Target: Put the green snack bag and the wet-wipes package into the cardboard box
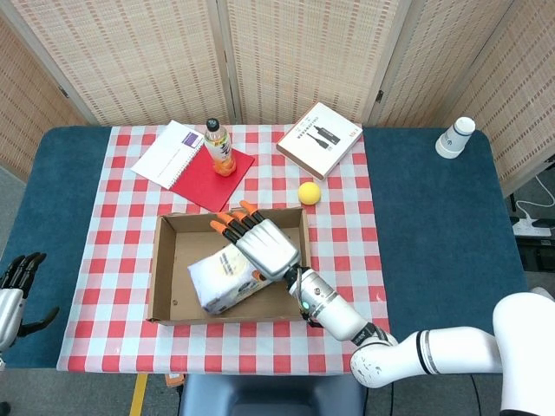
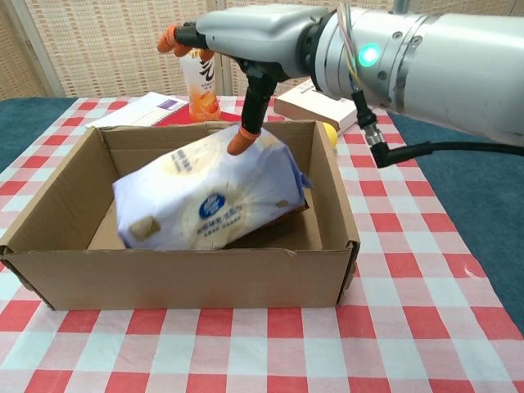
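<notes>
One wet-wipes package (image 2: pixel 209 201) tilted in cardboard box (image 2: pixel 188 278)

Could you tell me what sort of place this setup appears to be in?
Probably an indoor robot lab or demo area, staged rather than a home. A table with a blue cover and a checked cloth stands before woven folding screens, and props such as a book and a yellow ball are laid out around the cardboard box.
</notes>
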You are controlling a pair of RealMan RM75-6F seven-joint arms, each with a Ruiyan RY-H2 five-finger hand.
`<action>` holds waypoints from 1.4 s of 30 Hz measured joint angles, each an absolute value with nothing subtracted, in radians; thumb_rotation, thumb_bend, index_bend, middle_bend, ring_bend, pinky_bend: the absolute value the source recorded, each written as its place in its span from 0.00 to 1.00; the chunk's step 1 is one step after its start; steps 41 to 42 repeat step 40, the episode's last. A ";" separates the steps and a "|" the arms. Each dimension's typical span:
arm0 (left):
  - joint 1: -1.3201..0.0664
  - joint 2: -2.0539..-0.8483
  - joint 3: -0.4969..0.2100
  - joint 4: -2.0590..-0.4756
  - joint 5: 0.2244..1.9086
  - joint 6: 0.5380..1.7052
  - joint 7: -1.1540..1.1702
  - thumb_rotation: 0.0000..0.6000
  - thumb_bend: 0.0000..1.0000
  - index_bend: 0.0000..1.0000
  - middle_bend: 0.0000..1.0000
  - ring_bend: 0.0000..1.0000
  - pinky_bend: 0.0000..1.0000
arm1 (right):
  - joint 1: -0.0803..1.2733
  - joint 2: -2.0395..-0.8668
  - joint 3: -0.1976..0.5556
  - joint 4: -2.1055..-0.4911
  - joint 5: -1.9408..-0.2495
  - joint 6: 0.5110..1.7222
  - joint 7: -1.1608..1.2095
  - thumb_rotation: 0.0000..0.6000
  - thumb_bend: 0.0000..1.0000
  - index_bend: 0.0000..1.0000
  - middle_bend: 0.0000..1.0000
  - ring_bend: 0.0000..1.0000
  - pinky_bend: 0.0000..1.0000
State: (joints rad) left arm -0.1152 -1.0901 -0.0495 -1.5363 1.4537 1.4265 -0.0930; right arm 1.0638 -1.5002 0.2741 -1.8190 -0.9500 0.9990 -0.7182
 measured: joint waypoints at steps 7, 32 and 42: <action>-0.116 -1.092 -0.049 -1.533 1.455 1.426 -0.094 1.00 0.24 0.07 0.03 0.00 0.22 | 1.023 -1.447 0.266 -1.844 -1.049 1.067 -0.665 1.00 0.00 0.00 0.00 0.00 0.00; -0.118 -1.100 -0.045 -1.537 1.463 1.422 -0.066 1.00 0.24 0.07 0.03 0.00 0.22 | 0.418 -1.031 0.016 -1.700 -1.349 1.477 -0.245 1.00 0.00 0.00 0.00 0.00 0.00; -0.120 -1.102 -0.046 -1.541 1.459 1.421 -0.059 1.00 0.24 0.07 0.03 0.00 0.22 | 0.317 -1.042 0.006 -1.631 -1.364 1.546 -0.244 1.00 0.00 0.00 0.00 0.00 0.00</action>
